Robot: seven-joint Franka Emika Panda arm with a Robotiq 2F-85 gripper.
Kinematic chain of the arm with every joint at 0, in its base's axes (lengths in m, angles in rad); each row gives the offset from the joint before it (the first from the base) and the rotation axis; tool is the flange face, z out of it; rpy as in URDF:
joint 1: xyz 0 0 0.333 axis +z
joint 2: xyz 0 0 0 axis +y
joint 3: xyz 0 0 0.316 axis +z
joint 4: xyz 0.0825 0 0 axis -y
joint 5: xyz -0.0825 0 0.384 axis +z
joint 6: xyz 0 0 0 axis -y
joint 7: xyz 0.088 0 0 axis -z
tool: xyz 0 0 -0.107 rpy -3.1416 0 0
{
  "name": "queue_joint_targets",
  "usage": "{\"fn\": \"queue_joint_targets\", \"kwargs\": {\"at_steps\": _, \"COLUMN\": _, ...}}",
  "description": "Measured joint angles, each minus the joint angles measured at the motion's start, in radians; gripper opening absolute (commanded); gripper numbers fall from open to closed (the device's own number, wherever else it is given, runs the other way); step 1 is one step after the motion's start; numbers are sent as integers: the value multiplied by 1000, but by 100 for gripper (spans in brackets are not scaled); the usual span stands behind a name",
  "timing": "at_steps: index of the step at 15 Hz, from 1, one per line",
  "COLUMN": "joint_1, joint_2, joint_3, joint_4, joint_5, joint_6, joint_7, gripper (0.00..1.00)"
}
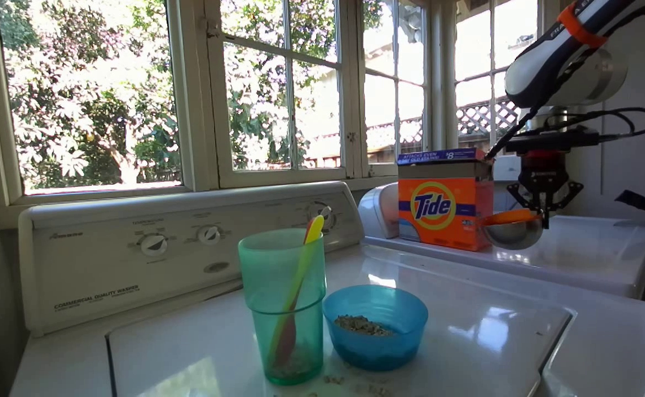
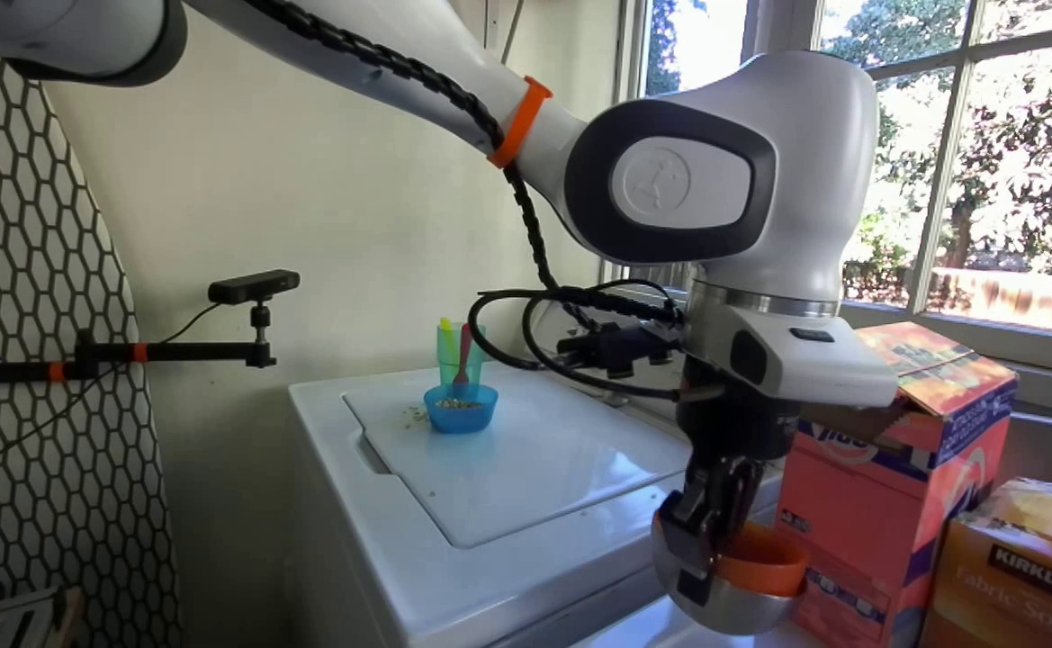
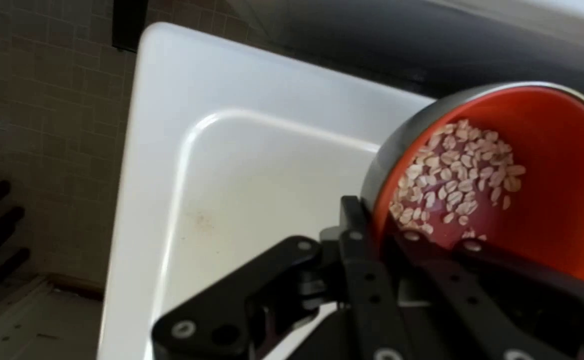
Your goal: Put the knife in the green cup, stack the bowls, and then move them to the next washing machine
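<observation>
In an exterior view, the washing machine (image 1: 454, 300) bears a green cup (image 1: 270, 286), a blue bowl (image 1: 377, 348) of flakes (image 1: 362, 324) at its three o'clock. Toward two, near-closed gripper (image 1: 543, 215) jaws pinch a steel bowl (image 1: 514, 235) and nested, flake-strewn orange bowl (image 3: 549, 165). The cup holds a slim, yellow-green knife (image 1: 302, 267).

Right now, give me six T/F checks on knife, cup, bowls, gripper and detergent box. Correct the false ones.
1. The yellow-green knife leans inside the green cup. True.
2. The detergent has tipped over. False: the Tide box stands upright.
3. The orange bowl sits nested in the metal bowl. True.
4. The orange bowl is empty. False: pale flakes lie in it.
5. The gripper is shut on the rims of both nested bowls. True.
6. Every bowl in view is in that stack. False: the blue bowl stands beside the green cup.
</observation>
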Motion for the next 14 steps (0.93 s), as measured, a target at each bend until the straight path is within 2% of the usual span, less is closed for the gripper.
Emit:
{"fn": "queue_joint_targets", "kwargs": {"at_steps": 3, "joint_1": -10, "joint_2": 33, "joint_3": -33, "joint_4": 22, "joint_5": -38, "joint_6": 0, "joint_7": 103, "gripper": 2}}
{"fn": "queue_joint_targets", "kwargs": {"at_steps": 8, "joint_1": -38, "joint_2": 90, "joint_3": -51, "joint_4": 78, "joint_5": -36, "joint_6": -10, "joint_7": 260, "gripper": 2}}
{"fn": "queue_joint_targets", "kwargs": {"at_steps": 9, "joint_1": -44, "joint_2": 97, "joint_3": -51, "joint_4": 87, "joint_5": -35, "joint_6": -11, "joint_7": 285, "gripper": 32}}
{"fn": "queue_joint_targets", "kwargs": {"at_steps": 10, "joint_1": -48, "joint_2": 103, "joint_3": -51, "joint_4": 96, "joint_5": -34, "joint_6": -12, "joint_7": 305, "gripper": 32}}
{"fn": "queue_joint_targets", "kwargs": {"at_steps": 11, "joint_1": -53, "joint_2": 108, "joint_3": -51, "joint_4": 103, "joint_5": -34, "joint_6": -14, "joint_7": 322, "gripper": 38}}
{"fn": "queue_joint_targets", "kwargs": {"at_steps": 14, "joint_1": -65, "joint_2": 121, "joint_3": -51, "joint_4": 116, "joint_5": -34, "joint_6": -23, "joint_7": 347, "gripper": 62}}
